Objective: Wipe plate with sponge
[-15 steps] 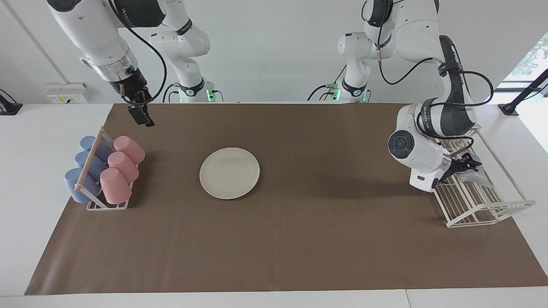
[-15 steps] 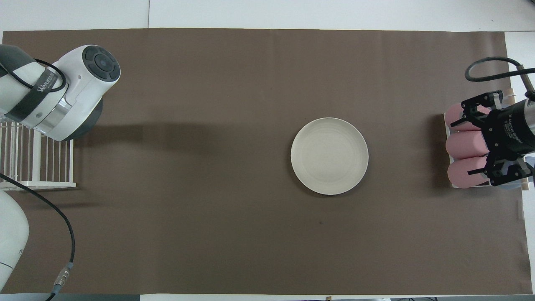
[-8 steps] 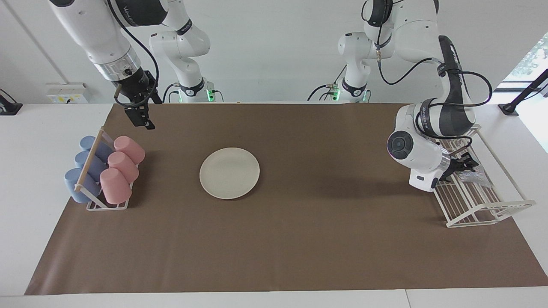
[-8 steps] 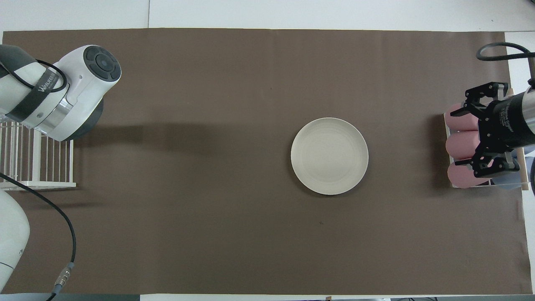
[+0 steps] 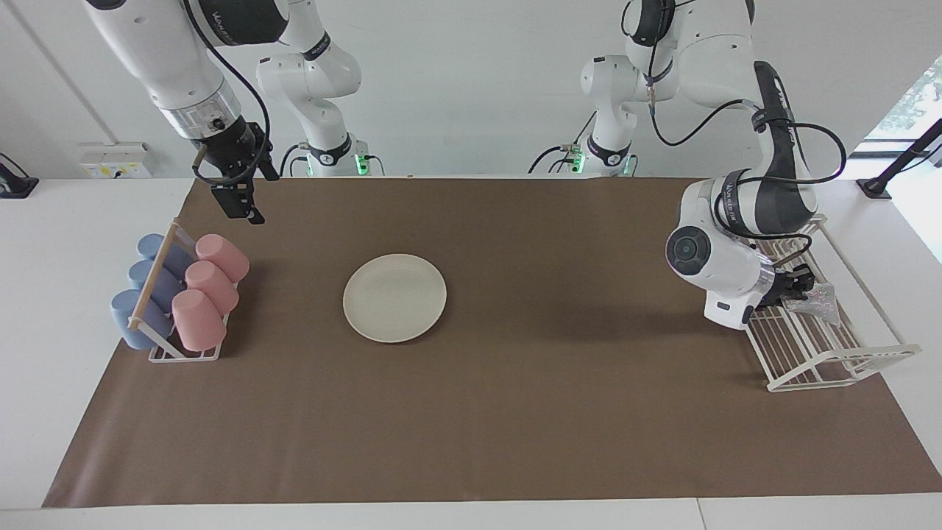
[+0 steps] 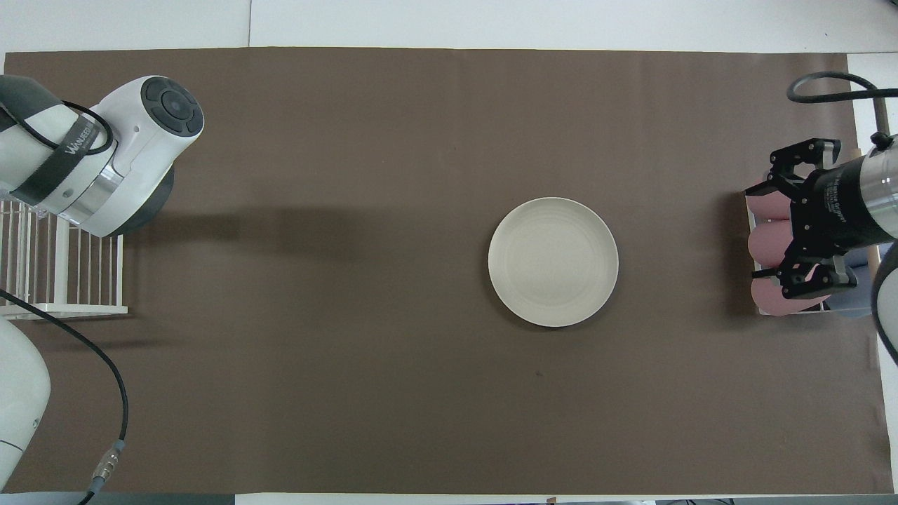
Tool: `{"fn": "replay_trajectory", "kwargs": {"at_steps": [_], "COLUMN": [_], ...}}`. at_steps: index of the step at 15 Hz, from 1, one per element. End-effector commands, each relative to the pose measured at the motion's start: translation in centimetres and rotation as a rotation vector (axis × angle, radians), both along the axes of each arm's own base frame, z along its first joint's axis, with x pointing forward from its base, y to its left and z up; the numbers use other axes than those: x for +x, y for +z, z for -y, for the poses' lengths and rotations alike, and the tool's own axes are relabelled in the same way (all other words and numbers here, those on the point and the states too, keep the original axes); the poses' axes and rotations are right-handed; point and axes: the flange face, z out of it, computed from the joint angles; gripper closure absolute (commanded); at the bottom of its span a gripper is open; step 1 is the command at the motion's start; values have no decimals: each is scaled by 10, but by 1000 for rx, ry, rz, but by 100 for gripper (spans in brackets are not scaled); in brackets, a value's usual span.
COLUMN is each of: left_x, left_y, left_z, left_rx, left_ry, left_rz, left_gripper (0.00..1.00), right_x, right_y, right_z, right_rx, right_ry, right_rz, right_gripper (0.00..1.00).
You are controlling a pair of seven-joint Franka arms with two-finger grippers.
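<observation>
The cream-white plate [image 5: 394,297] [image 6: 553,261] lies flat on the brown mat, about midway across it and nothing touches it. The silvery mesh sponge [image 5: 819,300] sits in the white wire rack [image 5: 839,369] at the left arm's end of the table. My left gripper [image 5: 799,293] reaches into that rack and is shut on the sponge. From overhead the left wrist hides both that gripper and the sponge. My right gripper [image 5: 246,208] [image 6: 758,233] hangs open and empty in the air over the cup rack's pink cups.
A small rack [image 5: 184,352] with pink cups [image 5: 211,283] and blue cups [image 5: 143,294] lying on their sides stands at the right arm's end. The brown mat [image 5: 515,412] covers most of the white table.
My left gripper has closed on the sponge in the wire rack. The right gripper has shifted a little over the cup rack and stays open.
</observation>
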Motion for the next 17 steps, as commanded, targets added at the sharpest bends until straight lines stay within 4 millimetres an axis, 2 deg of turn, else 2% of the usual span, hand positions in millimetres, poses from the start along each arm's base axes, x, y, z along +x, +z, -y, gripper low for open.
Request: {"fn": "replay_trajectory", "kwargs": {"at_steps": [1, 4, 7, 10, 12, 15, 17], "left_x": [-3, -1, -2, -4, -9, -14, -21], "left_y": [4, 8, 26, 67, 99, 139, 149], "left_z": [1, -1, -3, -5, -5, 3, 12], "left_rx": [24, 18, 12, -14, -114, -300, -443], "left_ry": [6, 0, -16, -53, -18, 84, 145], "left_rz": [10, 19, 24, -4, 14, 31, 12], "left_gripper": [100, 100, 100, 100, 100, 100, 100], "right_x": [-24, -34, -32, -29, -29, -30, -31], "right_y": [-11, -16, -16, -16, -16, -15, -14], "right_z": [-43, -66, -58, -45, -44, -55, -70], "right_rx": [10, 8, 10, 9, 9, 10, 12], "right_ry": [46, 47, 33, 10, 10, 12, -22], "right_rz": [1, -9, -6, -5, -8, 4, 15], "right_gripper": [0, 0, 0, 0, 0, 0, 0]}}
